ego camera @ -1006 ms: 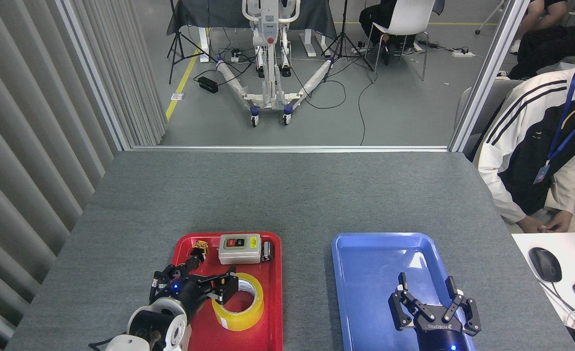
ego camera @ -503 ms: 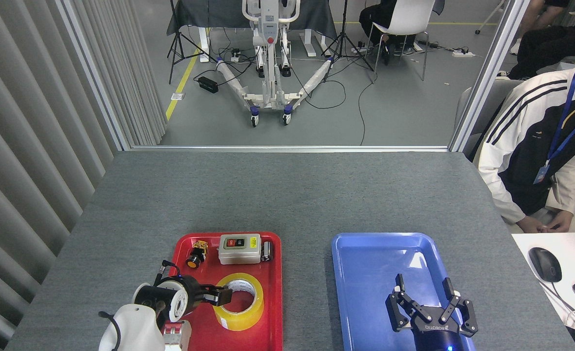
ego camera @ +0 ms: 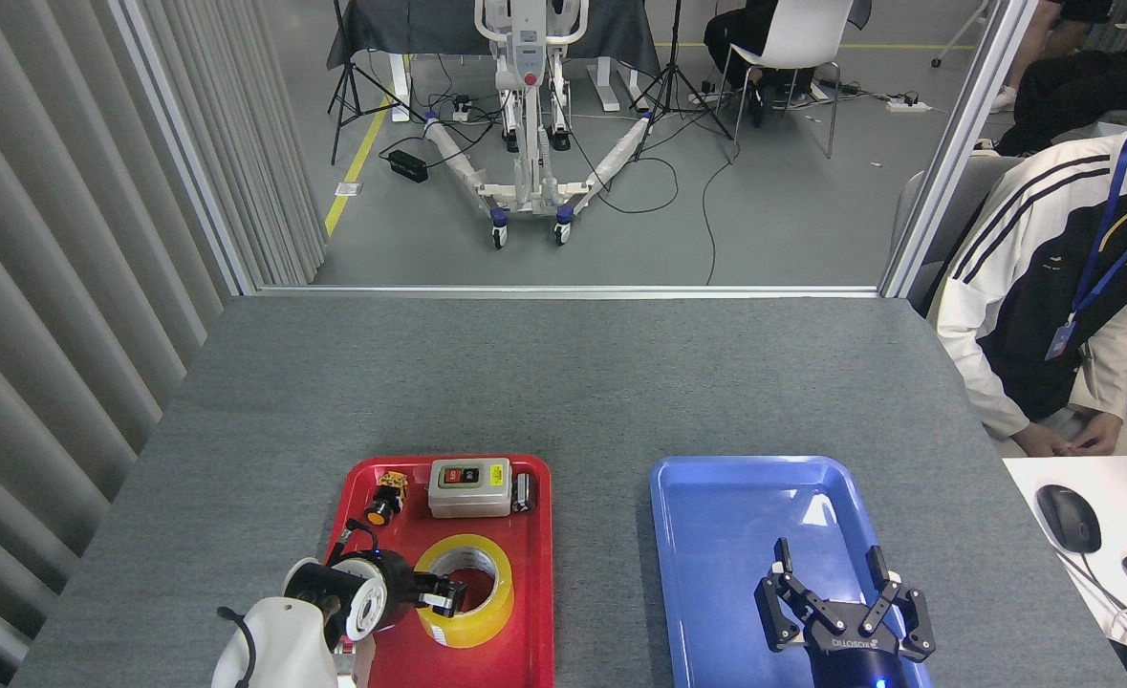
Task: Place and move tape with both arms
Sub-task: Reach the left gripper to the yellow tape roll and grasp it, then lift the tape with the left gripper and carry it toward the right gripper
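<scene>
The tape (ego camera: 492,612), a yellow roll with a white core, lies flat in the near part of the red tray (ego camera: 536,535). My left gripper (ego camera: 441,592) reaches in from the left. Its dark fingers sit at the roll's left rim and partly inside its hole. They are closed on the wall. My right gripper (ego camera: 829,566) hovers over the near part of the blue tray (ego camera: 716,506). It is open, fingers spread and pointing away from me, holding nothing.
At the red tray's far end lie a grey switch box (ego camera: 469,487), a small orange-faced push button (ego camera: 383,499) and a small black cylinder (ego camera: 523,493). A seated person (ego camera: 1041,287) is at the table's right edge, beside a mouse (ego camera: 1068,518) on a white desk.
My left wrist has rolled, and its fingers have dropped from above the roll to its left rim and hole. The right gripper has barely drifted nearer.
</scene>
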Controlling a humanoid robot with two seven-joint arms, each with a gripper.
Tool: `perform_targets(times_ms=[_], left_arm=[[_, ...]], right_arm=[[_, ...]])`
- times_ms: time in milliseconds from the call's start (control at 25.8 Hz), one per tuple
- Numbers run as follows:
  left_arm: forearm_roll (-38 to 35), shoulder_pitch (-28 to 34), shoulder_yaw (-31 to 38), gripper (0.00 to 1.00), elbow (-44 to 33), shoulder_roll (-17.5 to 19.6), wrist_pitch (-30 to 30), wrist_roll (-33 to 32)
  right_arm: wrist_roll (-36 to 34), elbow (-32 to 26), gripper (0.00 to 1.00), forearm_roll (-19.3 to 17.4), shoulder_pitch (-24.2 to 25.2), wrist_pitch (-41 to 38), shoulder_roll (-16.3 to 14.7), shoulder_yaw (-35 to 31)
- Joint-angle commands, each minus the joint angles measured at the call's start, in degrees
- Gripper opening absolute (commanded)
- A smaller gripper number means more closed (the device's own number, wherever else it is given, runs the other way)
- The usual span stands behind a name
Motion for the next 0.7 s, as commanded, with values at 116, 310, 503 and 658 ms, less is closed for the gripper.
perform_targets(times_ms=[116, 310, 503, 658], left_arm=[[5.52, -1.19, 0.32, 0.0, 0.05, -0.05, -6.92, 0.19], [19.32, -1.19, 6.03, 0.0, -3.46, -2.68, -20.63, 5.11], [29.16, -1.19, 8.23, 0.0, 4.53, -7.43, -38.39, 16.36], [29.69, -1.1, 6.12, 0.0, 5.68, -8.31, -38.39, 21.64]], right_arm=[[-0.13, 0.02, 1.0, -0.01, 0.0, -0.08, 0.0, 0.0], [-0.39, -0.07, 1.0, 0.08, 0.0, -0.16, 0.0, 0.0], [-0.48, -0.07, 1.0, 0.08, 0.0, -0.43, 0.0, 0.09], [-3.29, -0.25, 1.0, 1.4, 0.17, -2.54, -0.18, 0.09]])
